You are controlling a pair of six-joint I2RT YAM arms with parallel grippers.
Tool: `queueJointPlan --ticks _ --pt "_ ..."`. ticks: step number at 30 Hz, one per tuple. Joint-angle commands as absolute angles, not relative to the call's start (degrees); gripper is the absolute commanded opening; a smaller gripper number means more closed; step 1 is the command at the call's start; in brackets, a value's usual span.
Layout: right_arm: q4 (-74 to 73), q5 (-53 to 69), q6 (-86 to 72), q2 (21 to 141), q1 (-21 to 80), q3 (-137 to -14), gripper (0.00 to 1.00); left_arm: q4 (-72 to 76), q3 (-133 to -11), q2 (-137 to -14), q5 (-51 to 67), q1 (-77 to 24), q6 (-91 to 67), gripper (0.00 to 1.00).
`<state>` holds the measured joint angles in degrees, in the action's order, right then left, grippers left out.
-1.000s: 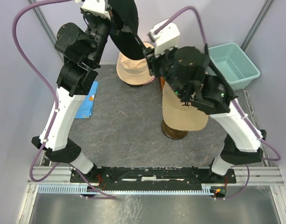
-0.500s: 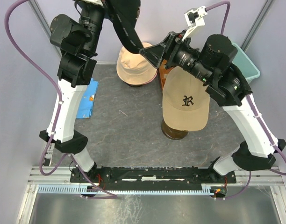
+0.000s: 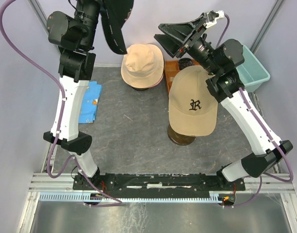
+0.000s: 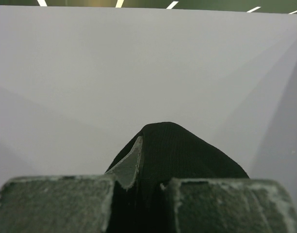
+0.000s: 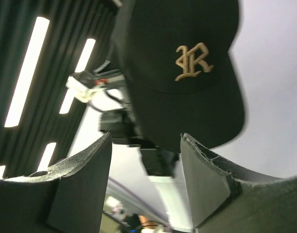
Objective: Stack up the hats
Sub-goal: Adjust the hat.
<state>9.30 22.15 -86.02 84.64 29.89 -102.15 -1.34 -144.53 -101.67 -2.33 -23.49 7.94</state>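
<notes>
My left gripper [image 3: 101, 8] is raised high at the back left and is shut on the black cap [image 3: 117, 25], which hangs from it. In the left wrist view the pads [image 4: 56, 204] pinch the black fabric [image 4: 187, 155]. My right gripper [image 3: 159, 30] is open and empty, to the right of the black cap and apart from it. In the right wrist view the black cap with its pale logo [image 5: 187, 63] hangs beyond that open gripper [image 5: 146, 165]. The tan cap with the black emblem [image 3: 192, 104] sits on the mannequin head. The plain beige hat [image 3: 142, 63] lies at the back, with a pink rim [image 3: 161, 81] under it.
The mannequin's brown stand [image 3: 181, 137] is at centre right. A teal tub [image 3: 248, 68] stands at the back right. A blue cloth [image 3: 90, 102] lies at the left. A small brown object [image 3: 173, 65] sits between the beige hat and the tan cap.
My left arm has lifted the black cap up and to the left. My right gripper, earlier at the cap's brim, has swung up and now stands open, apart from it.
</notes>
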Motion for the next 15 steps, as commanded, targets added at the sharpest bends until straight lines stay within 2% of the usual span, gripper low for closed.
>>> queueJointPlan --ticks 1,4,8,15 --pt "25.65 23.99 -102.60 85.63 29.92 -100.94 0.65 4.80 -147.04 -102.25 1.45 -23.31 4.18 0.03" --pt "22.75 24.23 -101.55 85.70 29.93 -103.69 0.66 7.08 -147.12 -103.32 2.77 -23.11 3.76 0.03" --pt "27.44 22.74 -109.07 86.62 30.50 -101.89 0.67 10.85 -147.13 -105.12 3.65 -22.93 1.87 0.03" --pt "21.40 21.06 -107.85 84.57 34.57 -102.46 0.72 20.70 -146.87 -108.54 3.13 -22.92 1.89 0.03"
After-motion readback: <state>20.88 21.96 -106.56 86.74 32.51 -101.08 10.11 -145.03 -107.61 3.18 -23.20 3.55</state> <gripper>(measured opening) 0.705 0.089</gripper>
